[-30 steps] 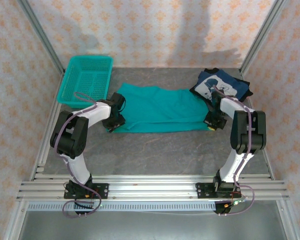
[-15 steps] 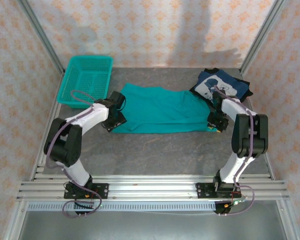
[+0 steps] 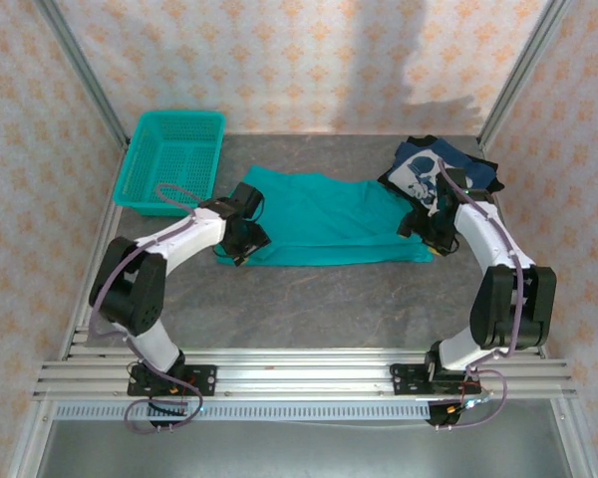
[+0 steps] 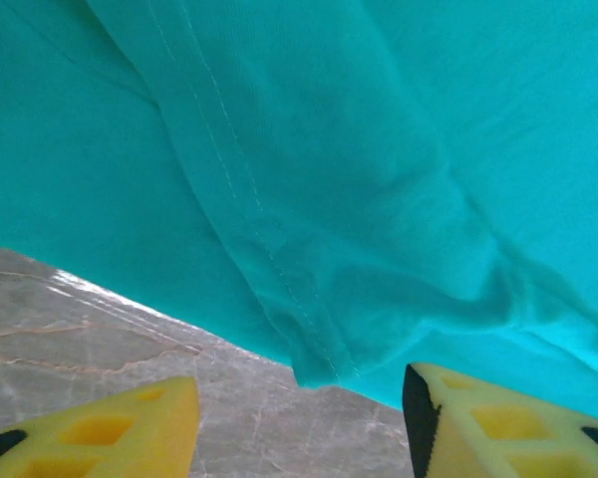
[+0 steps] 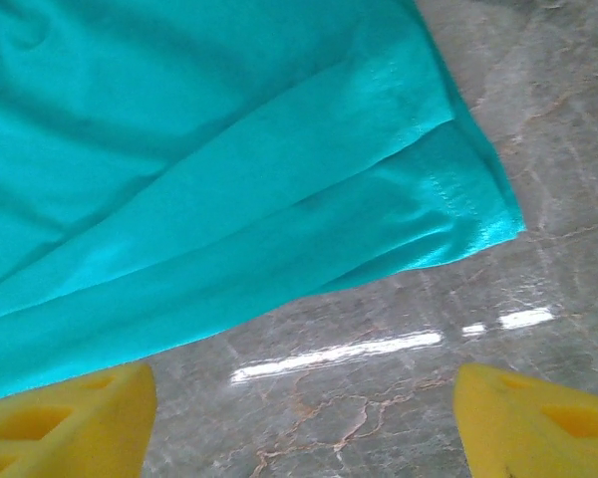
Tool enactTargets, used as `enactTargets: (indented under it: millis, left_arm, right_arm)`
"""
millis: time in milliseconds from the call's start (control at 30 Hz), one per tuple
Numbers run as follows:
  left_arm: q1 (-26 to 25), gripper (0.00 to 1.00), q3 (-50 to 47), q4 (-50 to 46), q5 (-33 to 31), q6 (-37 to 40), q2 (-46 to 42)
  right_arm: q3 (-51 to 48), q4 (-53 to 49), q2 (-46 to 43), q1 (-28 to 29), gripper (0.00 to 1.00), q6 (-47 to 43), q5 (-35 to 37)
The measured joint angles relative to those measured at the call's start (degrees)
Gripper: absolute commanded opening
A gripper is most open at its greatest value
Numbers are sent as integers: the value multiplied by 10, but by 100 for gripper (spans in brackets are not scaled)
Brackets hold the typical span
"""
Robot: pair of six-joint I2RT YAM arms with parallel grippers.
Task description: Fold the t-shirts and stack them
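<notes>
Arms at both ends of teal shirt point(image 3: 324, 221).
L gripper point(image 3: 244, 247) & R gripper point(image 3: 431, 243): jaws spread, empty; navy shirt point(image 3: 444, 171) far right.

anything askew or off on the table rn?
Nothing spilled or damaged. The teal t-shirt is folded into a strip, but its layers sit offset at the right corner and bunch at the left end. The navy t-shirt lies skewed far right, stacked on a black garment.
</notes>
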Motion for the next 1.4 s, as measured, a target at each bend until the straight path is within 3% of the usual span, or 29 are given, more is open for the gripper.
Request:
enactTargets:
  millis: [200,533,833,967,1167,1400]
  left_arm:
    - [-6,43,6,12,9,-18,56]
    - [-6,29,38,19,8,-27,63]
    - [-6,0,45,21,5,-24,85]
    - [-6,0,81,-2,3,-4,93]
    - [-6,0,225,-56,-15,73,152]
    - [-6,0,389,-148,-31,181,280]
  right_arm:
    - [0,0,-4,0,84,-15,-27]
    - [0,0,-16,0,84,-18,-33]
    - [-1,0,-16,0,84,-19,-35]
    - [-1,0,-16,0,84,-19,-39]
    - [-1,0,-16,0,84,-19,-42]
    - [-4,10,-16,0,84,-18,-51]
